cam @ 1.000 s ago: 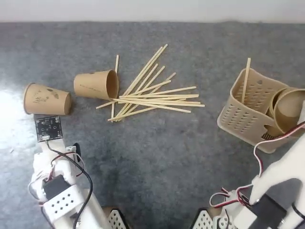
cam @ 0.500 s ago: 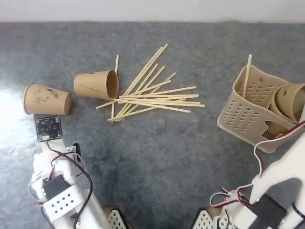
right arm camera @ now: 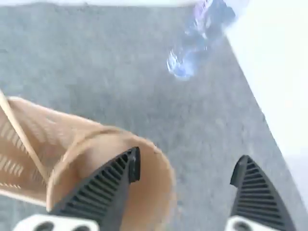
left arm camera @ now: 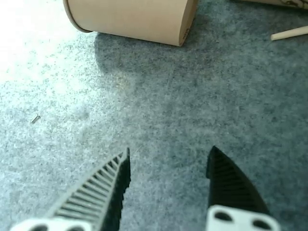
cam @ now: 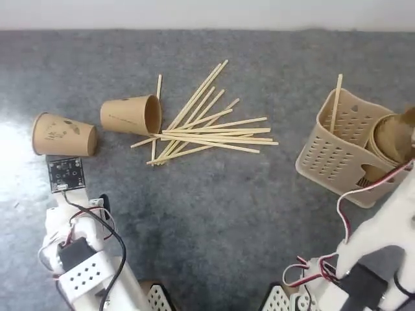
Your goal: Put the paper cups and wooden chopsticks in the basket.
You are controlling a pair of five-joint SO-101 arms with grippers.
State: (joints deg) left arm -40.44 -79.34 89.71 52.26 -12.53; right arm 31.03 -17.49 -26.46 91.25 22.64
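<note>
- Left gripper (left arm camera: pixel 169 151): jaws well apart, nothing held, low over the carpet (left arm camera: pixel 159 106).
- Near cup (left arm camera: pixel 130 19) lies on its side just ahead of the fingertips, not touching them. In the high view the same cup (cam: pixel 63 135) sits just beyond the left arm's wrist, at the table's left.
- Its long axis runs left-right across the table, crosswise to the arm's line of reach. Which end is the mouth: cannot tell.
- Second cup (cam: pixel 131 115) lies just right of it on the same axis, mouth toward the chopsticks (cam: pixel 207 126).
- Chopsticks: loose fan mid-table, most running left-right or slanting toward the far right. They look nearer the left arm.
- Right gripper (right arm camera: pixel 190 155): jaws wide, gripping nothing. One finger is over the mouth of the third cup (right arm camera: pixel 110 159), the other outside its wall.
- Third cup (cam: pixel 392 137) is in the basket (cam: pixel 324 155), leaning, at the table's right. One stick (cam: pixel 335 107) stands in the basket too.
- Judgement: the left arm is nearer to both lying cups, and the near cup comes first. The jaws span along its length, so a wrist roll or a grip at one end looks needed.
</note>
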